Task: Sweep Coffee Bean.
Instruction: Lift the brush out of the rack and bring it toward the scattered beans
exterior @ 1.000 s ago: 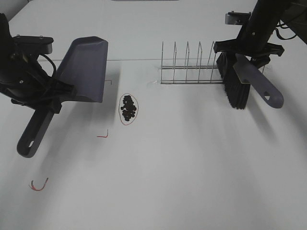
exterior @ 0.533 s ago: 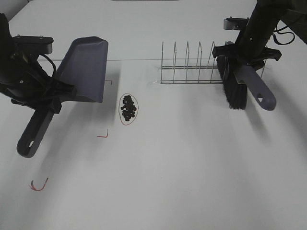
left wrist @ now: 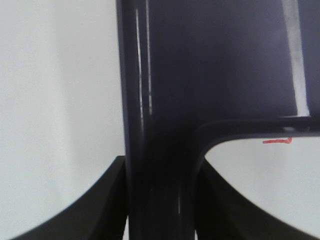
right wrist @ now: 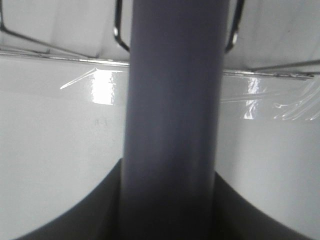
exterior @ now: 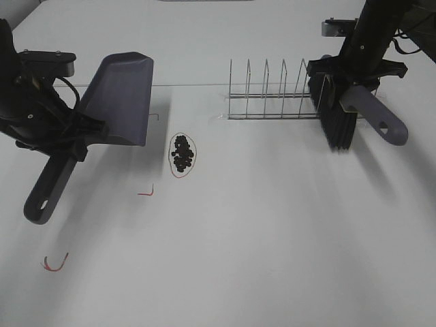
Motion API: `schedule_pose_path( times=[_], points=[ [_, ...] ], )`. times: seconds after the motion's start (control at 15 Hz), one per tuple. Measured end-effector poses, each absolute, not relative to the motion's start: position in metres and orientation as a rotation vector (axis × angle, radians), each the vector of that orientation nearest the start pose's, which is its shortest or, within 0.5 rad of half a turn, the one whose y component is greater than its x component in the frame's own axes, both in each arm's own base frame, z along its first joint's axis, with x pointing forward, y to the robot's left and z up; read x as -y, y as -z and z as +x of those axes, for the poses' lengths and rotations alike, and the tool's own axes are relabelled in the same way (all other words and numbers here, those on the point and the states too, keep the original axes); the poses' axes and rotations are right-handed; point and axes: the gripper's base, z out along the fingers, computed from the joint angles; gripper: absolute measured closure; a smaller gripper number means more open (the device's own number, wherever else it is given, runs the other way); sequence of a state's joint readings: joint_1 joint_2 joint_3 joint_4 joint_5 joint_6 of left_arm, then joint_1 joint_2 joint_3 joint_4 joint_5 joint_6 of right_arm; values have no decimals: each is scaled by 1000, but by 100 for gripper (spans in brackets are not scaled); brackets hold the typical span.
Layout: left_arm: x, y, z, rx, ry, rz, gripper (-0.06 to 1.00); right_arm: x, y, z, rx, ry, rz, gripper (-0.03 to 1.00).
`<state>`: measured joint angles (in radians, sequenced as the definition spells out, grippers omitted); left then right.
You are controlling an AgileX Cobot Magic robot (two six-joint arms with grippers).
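Holding both tools, beans not swept yet.
My left gripper (exterior: 68, 138) is shut tight on the purple plastic dustpan (exterior: 121, 95), and my right gripper (exterior: 354, 73) on the black-bristled brush (exterior: 338, 126). The little dark coffee beans (exterior: 182, 152) sit piled nearer the table's (exterior: 272, 238) left edge. They are light, hard and roll easily, so I push them, not pinch. The brush has swung a bit toward the right edge.

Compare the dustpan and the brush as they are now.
The dustpan is a broad flat scoop; the brush ends in black bristles. The dustpan, in the left gripper, is close to the coffee beans; the brush, in the right gripper, hangs far from them, by the wire rack. Both have greyish-purple handles with a hanging hole.
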<state>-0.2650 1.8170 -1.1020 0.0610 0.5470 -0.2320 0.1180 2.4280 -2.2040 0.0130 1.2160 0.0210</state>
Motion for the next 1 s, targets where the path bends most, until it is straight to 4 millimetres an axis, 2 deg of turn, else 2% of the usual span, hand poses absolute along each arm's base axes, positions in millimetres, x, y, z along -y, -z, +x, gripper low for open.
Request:
schedule_pose_path(
  times=[0.13,0.33,0.53,0.6,0.73,1.0],
  points=[
    [91,-174,345,-2744,79,108,58,-63,-198,512,-2852,-43,-130,62],
    [91,-174,345,-2745,79,109,58,-62,-221,509,-2805,-50,-118,62],
    [91,-174,345,-2745,79,109,58,-61,-266,499,-2718,-61,-106,62],
    [91,-174,345,-2745,79,109,58,-61,-274,496,-2702,-64,-103,63],
    [91,-174,345,-2745,79,109,58,-62,-307,485,-2636,-110,-96,63],
    [91,-174,345,-2745,78,111,58,-62,-313,483,-2626,-120,-96,63]
  ],
)
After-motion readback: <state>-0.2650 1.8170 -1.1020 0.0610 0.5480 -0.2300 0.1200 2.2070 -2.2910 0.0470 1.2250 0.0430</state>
